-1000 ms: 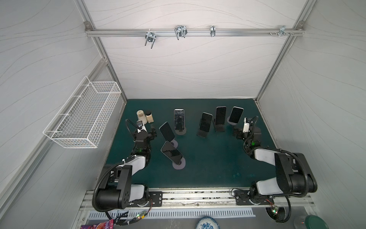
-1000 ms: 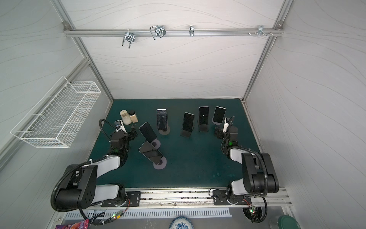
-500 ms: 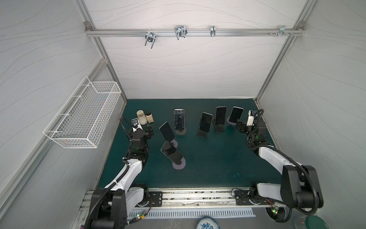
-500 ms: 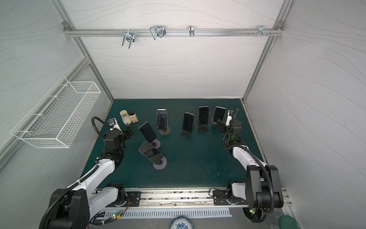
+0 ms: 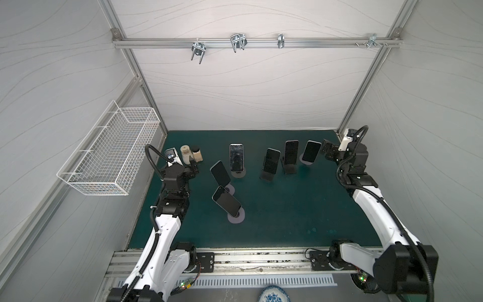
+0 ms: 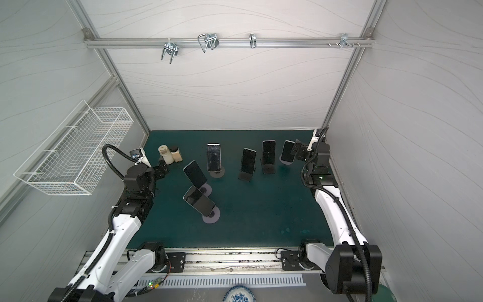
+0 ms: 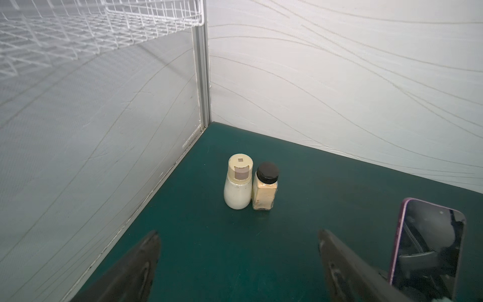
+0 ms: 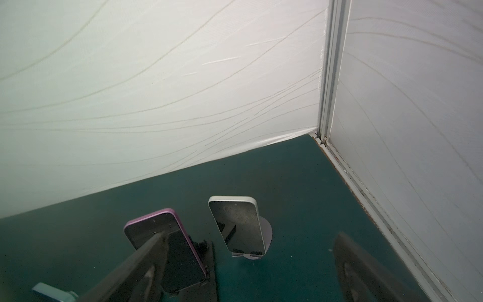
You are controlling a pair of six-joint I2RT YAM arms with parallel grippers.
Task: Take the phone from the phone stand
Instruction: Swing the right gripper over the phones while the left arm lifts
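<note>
The right hand (image 5: 328,153) is wide open and holds nothing. Its two fingers (image 8: 366,266) stand far apart. Right in front of this hand, very close, is a phone with a white edge (image 8: 236,224). The phone leans back on a round grey stand (image 8: 268,232), and its dark screen faces the hand. The fingers are not closed on it. Neither of them touches its side.

Just to the left of that phone, a phone with a pink edge (image 8: 167,248) leans on a black stand (image 8: 209,261). In the right wrist view one finger hides part of it.

The left hand (image 7: 239,245) is open wide too, with only bare green bench (image 7: 235,261) between its fingers. Straight ahead of it, a little way off, two small bottles stand side by side and touch. One is a white bottle (image 7: 236,191) with a cream cap. The other is a tan jar (image 7: 264,193) with a black lid. Close beside the left hand, on the side toward the right hand, a tilted phone with a purple edge (image 7: 428,248) sits on its own stand.

A white wire basket (image 5: 109,154) hangs on the wall, up high on the outer side of the left hand.
</note>
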